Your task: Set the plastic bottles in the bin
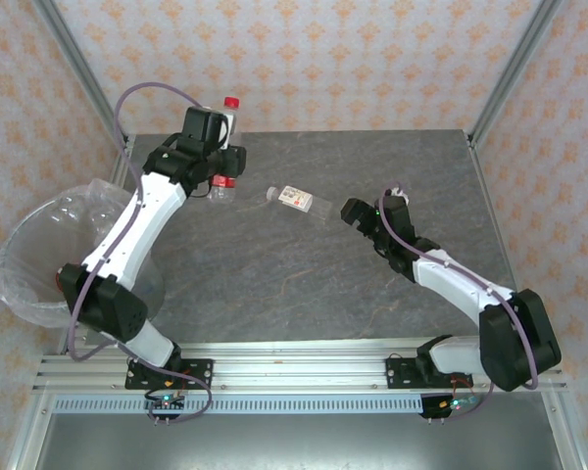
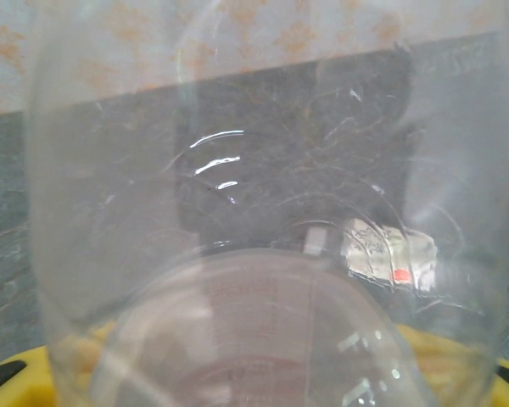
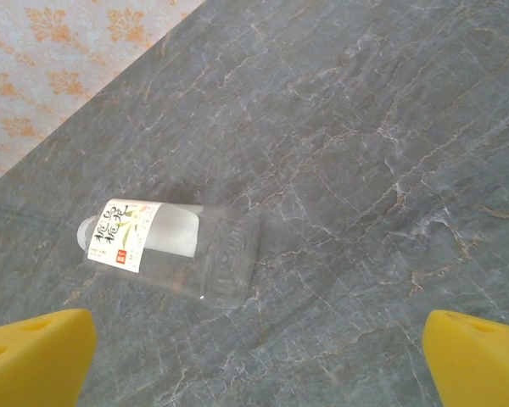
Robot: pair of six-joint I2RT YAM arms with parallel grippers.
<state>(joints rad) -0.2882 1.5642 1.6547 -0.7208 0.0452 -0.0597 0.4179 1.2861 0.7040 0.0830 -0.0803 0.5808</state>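
Observation:
My left gripper [image 1: 220, 166] is shut on a clear plastic bottle [image 1: 222, 188] with a red cap and red label, held over the table's far left. In the left wrist view that bottle [image 2: 254, 254] sits right against the lens, with yellow pads [image 2: 458, 356] behind it. The bottle's red cap sticks out just beyond the gripper. A white-labelled bottle [image 1: 296, 199] [image 3: 165, 246] lies on its side mid-table. My right gripper [image 1: 356, 211] [image 3: 254, 365] is open and empty, just short of that bottle's base. The bin [image 1: 39, 259], lined with a clear bag, sits off the table's left edge.
The grey marble-patterned table [image 1: 304, 284] is bounded by metal frame posts [image 1: 505, 69] at the far corners and patterned walls. The left arm's link [image 1: 137, 220] stretches between the bin and the held bottle.

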